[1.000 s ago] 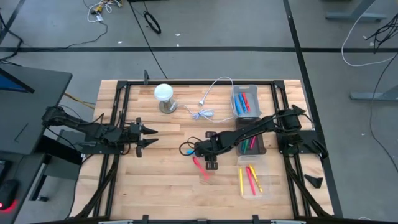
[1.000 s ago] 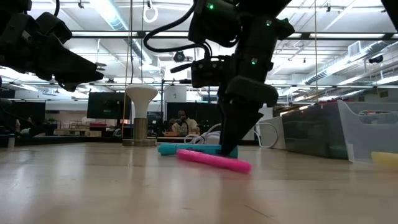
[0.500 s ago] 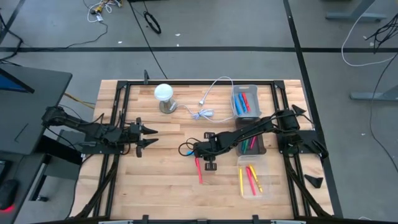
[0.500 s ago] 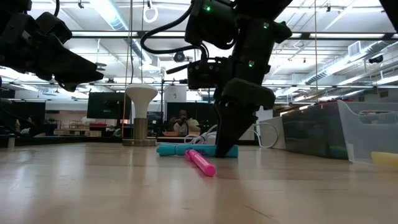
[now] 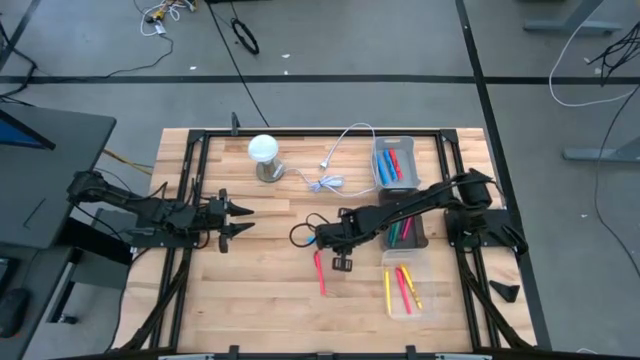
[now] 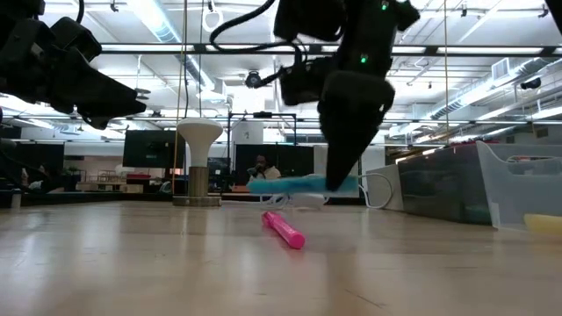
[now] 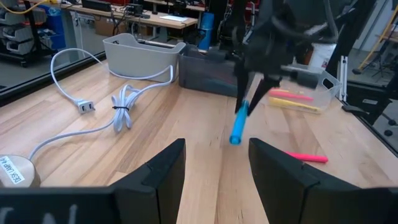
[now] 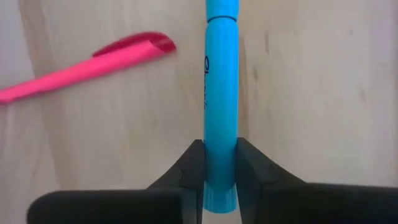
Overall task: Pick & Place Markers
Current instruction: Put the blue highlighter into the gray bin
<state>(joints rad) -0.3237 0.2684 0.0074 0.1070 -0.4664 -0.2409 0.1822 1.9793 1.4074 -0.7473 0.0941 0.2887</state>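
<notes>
Now R gripper (image 8: 221, 165) pinches blue marker (image 8: 221, 93), lifted off the wood table (image 5: 260, 290) near centre. Pink marker (image 5: 319, 272) lies flat just beside it. L gripper (image 5: 238, 219) hovers at table's left w/ fingers spread.

white lamp (image 5: 263, 152), white cable (image 5: 333, 160), bins (image 5: 395, 164)

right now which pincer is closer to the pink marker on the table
Right. The right pincer hangs just beside the pink marker, shut on a blue marker. The left pincer waits open, well off across the table.
</notes>
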